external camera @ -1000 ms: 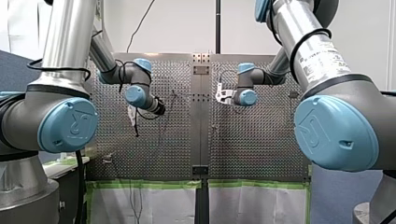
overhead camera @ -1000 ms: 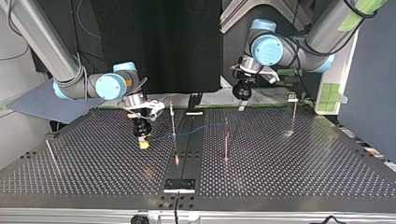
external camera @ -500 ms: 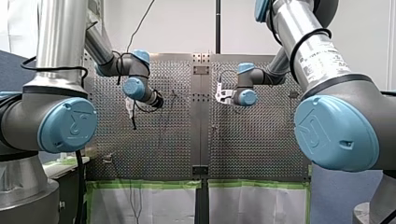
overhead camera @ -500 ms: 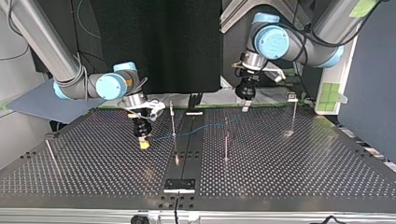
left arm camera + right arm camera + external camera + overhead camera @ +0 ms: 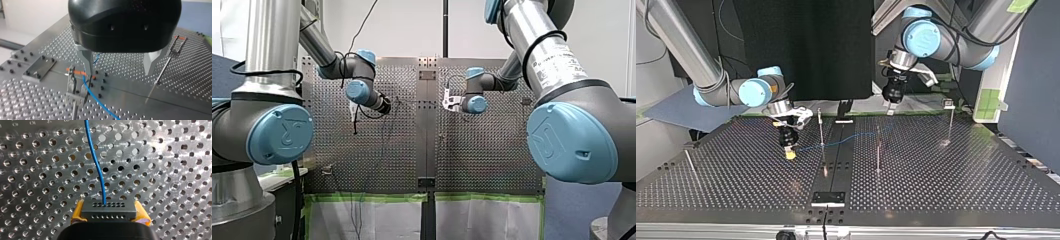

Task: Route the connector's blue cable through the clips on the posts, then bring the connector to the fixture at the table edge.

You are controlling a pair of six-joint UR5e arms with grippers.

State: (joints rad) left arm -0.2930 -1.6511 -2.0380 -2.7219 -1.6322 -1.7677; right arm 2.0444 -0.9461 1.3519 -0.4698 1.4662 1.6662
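In the top view my right gripper (image 5: 790, 152), with yellow pads, hangs low over the table at the left and is shut on the connector (image 5: 791, 155). The right wrist view shows the dark grey connector (image 5: 108, 208) clamped between the yellow pads (image 5: 78, 213), with the blue cable (image 5: 97, 162) running ahead of it. That cable (image 5: 851, 137) passes a thin post (image 5: 821, 127) and runs on toward a second post (image 5: 878, 150). My left gripper (image 5: 891, 107) hangs open above the table's far edge. Its metal fingers (image 5: 86, 65) stand wide, and the cable (image 5: 96, 100) and a clip post (image 5: 72, 80) lie below them.
More thin posts stand at the top view's right (image 5: 951, 122) and far left (image 5: 688, 160). A black plate (image 5: 828, 198) sits at the near table edge and a small black fixture (image 5: 845, 107) at the far edge. A flat plate (image 5: 38, 68) lies beside the clip post.
My left arm's wrist has risen and its gripper has swung slightly toward the top view's left. My right gripper and the connector have stayed still.
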